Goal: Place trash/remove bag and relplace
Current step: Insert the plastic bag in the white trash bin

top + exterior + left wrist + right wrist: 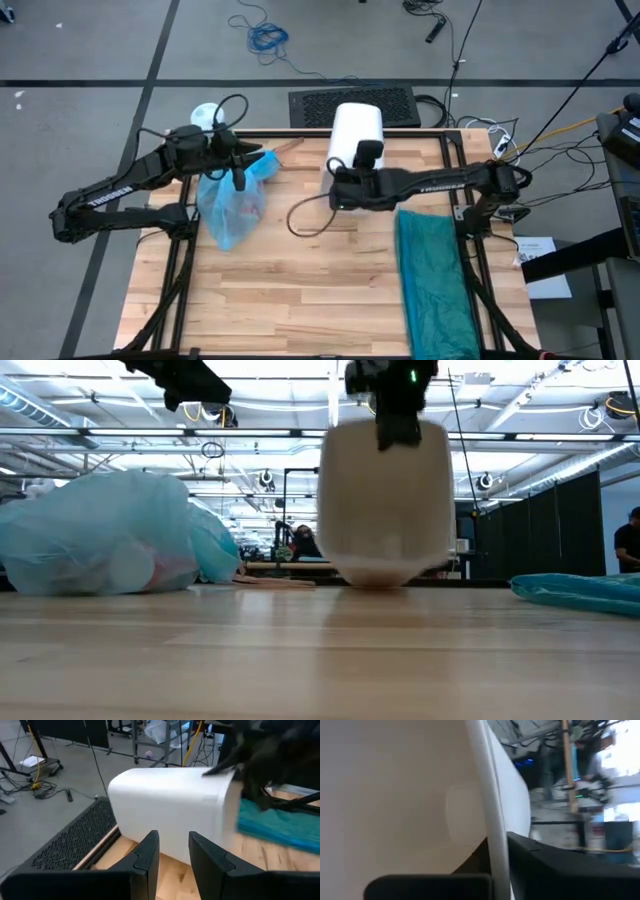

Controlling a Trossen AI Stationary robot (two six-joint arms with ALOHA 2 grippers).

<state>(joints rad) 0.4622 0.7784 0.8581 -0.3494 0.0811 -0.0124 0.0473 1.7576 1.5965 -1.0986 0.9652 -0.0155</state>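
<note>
The light-blue bag lies stuffed on the table's left, its side on the wood; pale and reddish trash shows through it. My left gripper hangs open above the bag's far end, clear of it, nothing between its fingers. The white wastebasket lies on its side at the far middle, mouth toward the near edge, lower wall on the table. My right gripper is shut on it. My right gripper holds the wastebasket by its mouth rim, on the rim's upper part. One finger is inside the basket and one finger is outside, the wall pinched between them. The fingers come slanting down from the table's right. The basket's lower side stays on the table.
A darker teal-green bag lies flat along the table's right side. A black mat lies just past the far edge. People stand far off in the room. Bare wood spans the near middle.
</note>
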